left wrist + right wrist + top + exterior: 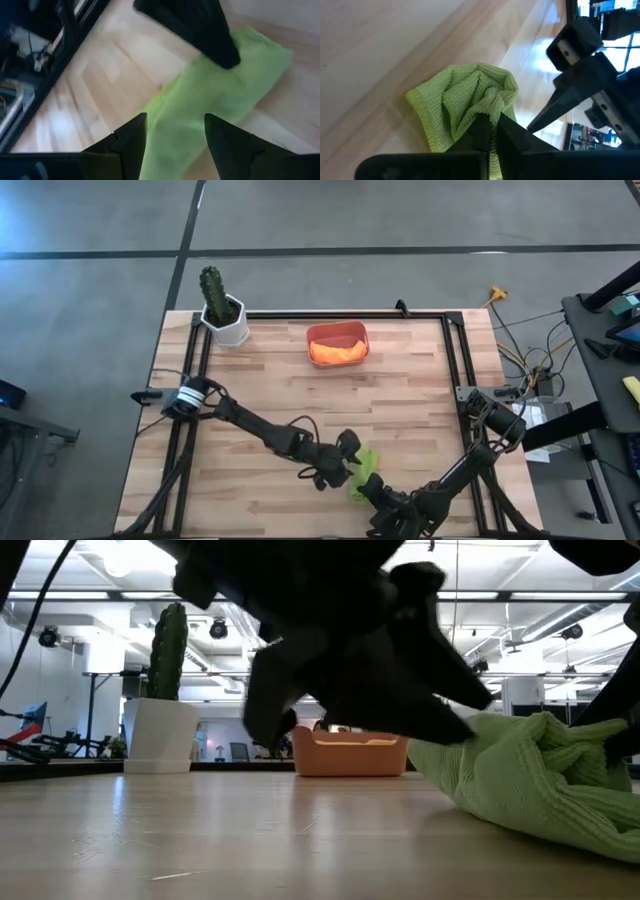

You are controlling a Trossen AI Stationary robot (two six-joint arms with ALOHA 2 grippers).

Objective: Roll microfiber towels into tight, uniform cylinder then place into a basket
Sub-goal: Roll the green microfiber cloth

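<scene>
The lime green microfiber towel [365, 472] lies bunched on the table near its front edge, right of centre; in the low view the towel [530, 780] is a rumpled heap. My right gripper [492, 122] is shut on it from the near right. My left gripper [175, 120] is open just above the towel's [200, 105] left end, one finger on either side of it; I cannot tell whether it touches. The basket [337, 328] stands at the far middle with the orange towel [338, 352] lying in it. My right gripper pinches a bunched fold of the green towel [490, 107] between its two shut fingers, several gathered layers. The fingers come slanting down from the table's near right side. The towel rests on the table, slack and crumpled ahead of the fingers.
A white pot with a green cactus [225, 315] stands at the table's far left corner. Black frame rails [455, 370] run along the left, far and right edges. Bare wood lies between the basket and the green towel.
</scene>
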